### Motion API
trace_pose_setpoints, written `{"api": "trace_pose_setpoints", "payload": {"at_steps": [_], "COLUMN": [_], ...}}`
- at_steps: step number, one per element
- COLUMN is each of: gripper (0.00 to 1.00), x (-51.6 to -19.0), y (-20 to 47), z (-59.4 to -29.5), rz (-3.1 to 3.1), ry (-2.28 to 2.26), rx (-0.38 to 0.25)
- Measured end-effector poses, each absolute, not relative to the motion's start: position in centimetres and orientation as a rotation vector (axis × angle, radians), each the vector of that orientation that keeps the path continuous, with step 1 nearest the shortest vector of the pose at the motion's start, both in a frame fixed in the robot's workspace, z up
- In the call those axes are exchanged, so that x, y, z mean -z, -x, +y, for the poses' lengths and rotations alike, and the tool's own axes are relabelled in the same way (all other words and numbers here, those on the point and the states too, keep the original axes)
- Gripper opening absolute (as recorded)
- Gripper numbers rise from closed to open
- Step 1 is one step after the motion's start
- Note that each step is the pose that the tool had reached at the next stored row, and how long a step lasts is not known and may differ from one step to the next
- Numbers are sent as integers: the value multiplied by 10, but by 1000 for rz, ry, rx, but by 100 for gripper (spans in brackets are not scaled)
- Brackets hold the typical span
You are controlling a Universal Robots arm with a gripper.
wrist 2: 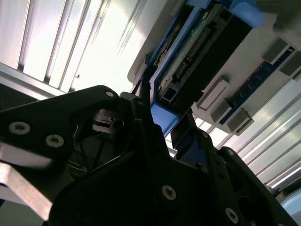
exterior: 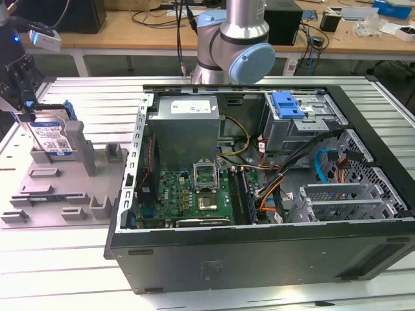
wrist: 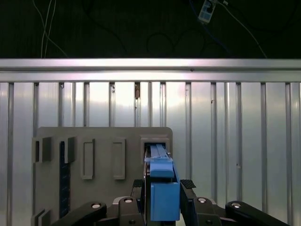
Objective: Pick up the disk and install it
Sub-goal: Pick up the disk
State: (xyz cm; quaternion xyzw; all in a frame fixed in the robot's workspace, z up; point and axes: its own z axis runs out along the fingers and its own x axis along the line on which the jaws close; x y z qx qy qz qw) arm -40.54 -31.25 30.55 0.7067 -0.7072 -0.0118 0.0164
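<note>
Black matte tool [wrist: 164, 187] pinches the blue plastic frame of the disk [wrist: 161, 165] standing in a grey slotted holder [wrist: 101, 139].

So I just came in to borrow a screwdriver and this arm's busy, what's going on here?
The robot arm is working on the disk, which stands on edge in a slot of the grey holder at the exterior view's left. In the first wrist view the gripper is shut on the disk's blue carrier edge. The disk does not look lifted clear of the holder yet. The open computer case sits beside the holder, without the disk in it.
</note>
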Motion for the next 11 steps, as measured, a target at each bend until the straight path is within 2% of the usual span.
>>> {"api": "trace_pose_setpoints", "payload": {"at_steps": [11], "gripper": [44], "x": [-302], "y": [406], "z": [-312], "rz": [-2199], "ry": [-2198], "rx": [37]}}
